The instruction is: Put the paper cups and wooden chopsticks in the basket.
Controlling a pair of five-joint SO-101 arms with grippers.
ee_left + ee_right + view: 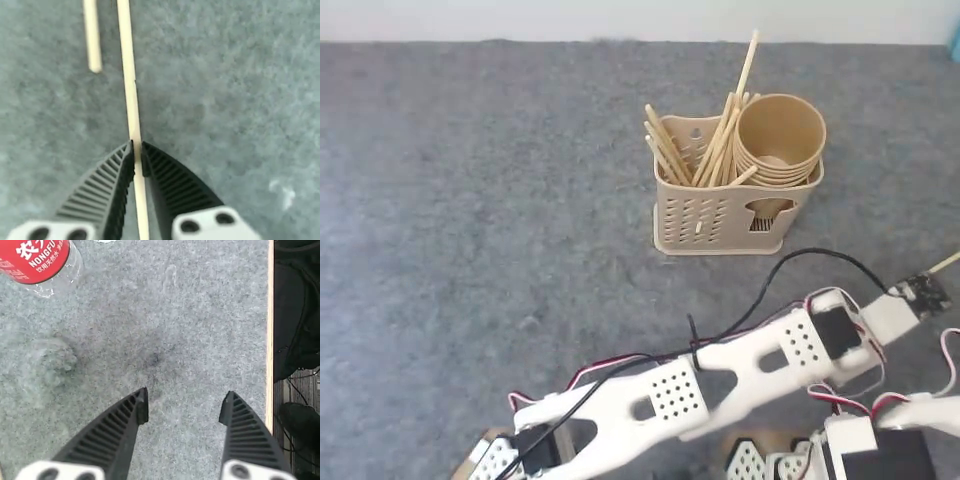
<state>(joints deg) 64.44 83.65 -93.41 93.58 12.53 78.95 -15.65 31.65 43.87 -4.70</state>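
Beige plastic, one basket (720,215) stands on the grey felt desk (470,200) in the high view. Its right compartment holds one nested stack of paper cups (780,140). The other compartments hold a bundle of chopsticks (670,150), roughly ten, leaning. Right of the basket and nearer the arms, one chopstick tip (945,263) pokes past the left arm (760,360).

Left wrist view: the left hand (137,147) pinches one held chopstick (131,100). A second chopstick (92,40) lies just beside it, not touching.

Right wrist view: the right hand (185,407) is spread wide above the desk, with one red-labelled bottle (45,262) beyond.
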